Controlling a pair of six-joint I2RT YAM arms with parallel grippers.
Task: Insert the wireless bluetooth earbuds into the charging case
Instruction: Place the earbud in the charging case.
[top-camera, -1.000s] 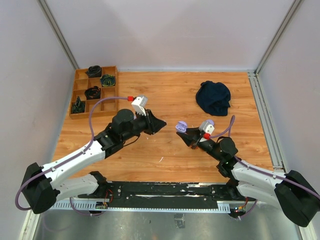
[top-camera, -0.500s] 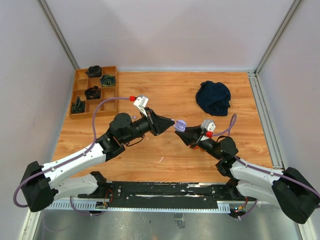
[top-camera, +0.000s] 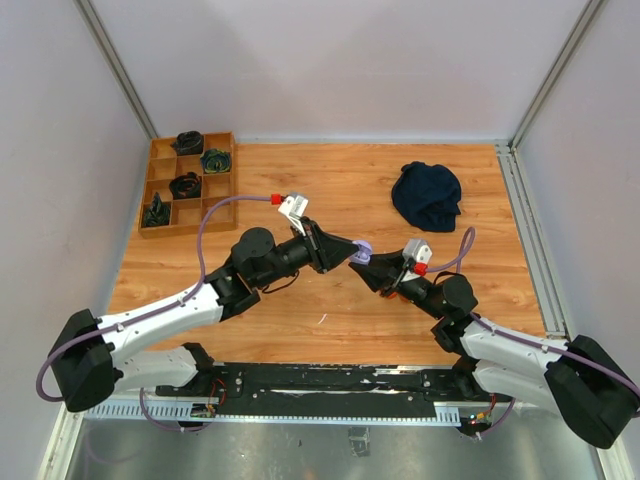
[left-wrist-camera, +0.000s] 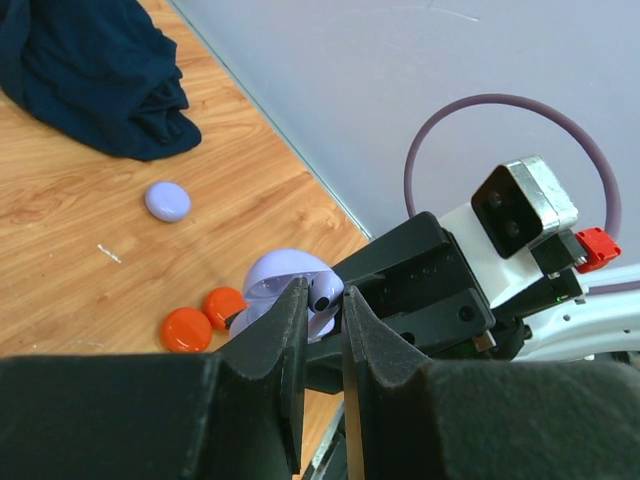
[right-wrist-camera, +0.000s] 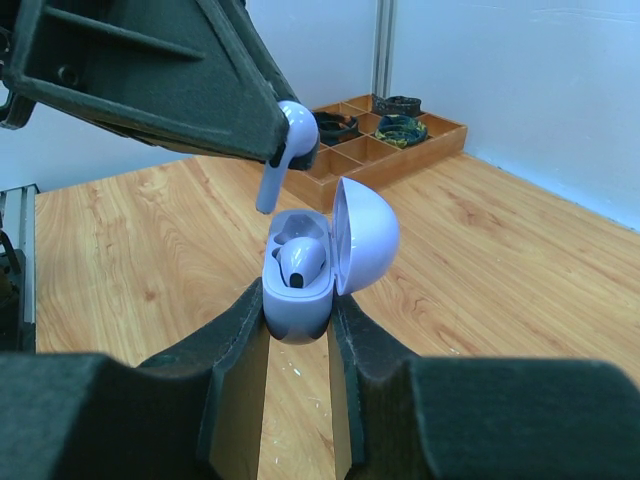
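My right gripper (right-wrist-camera: 298, 312) is shut on the lilac charging case (right-wrist-camera: 297, 296) and holds it above the table with its lid open. One lilac earbud (right-wrist-camera: 301, 262) sits in the case; the slot beside it is empty. My left gripper (left-wrist-camera: 322, 296) is shut on a second lilac earbud (left-wrist-camera: 326, 290) and holds it stem down just above the empty slot, as the right wrist view (right-wrist-camera: 284, 138) shows. From above, the two grippers meet at the case (top-camera: 362, 250) mid-table.
A dark blue cloth (top-camera: 427, 195) lies at the back right. A wooden divided tray (top-camera: 186, 183) with dark items stands at the back left. A round lilac puck (left-wrist-camera: 167, 201) and two orange-red pucks (left-wrist-camera: 186, 329) lie on the table under the right arm.
My left arm has swung right with the earbud until its tip is over the open case. The right gripper has held the case almost still.
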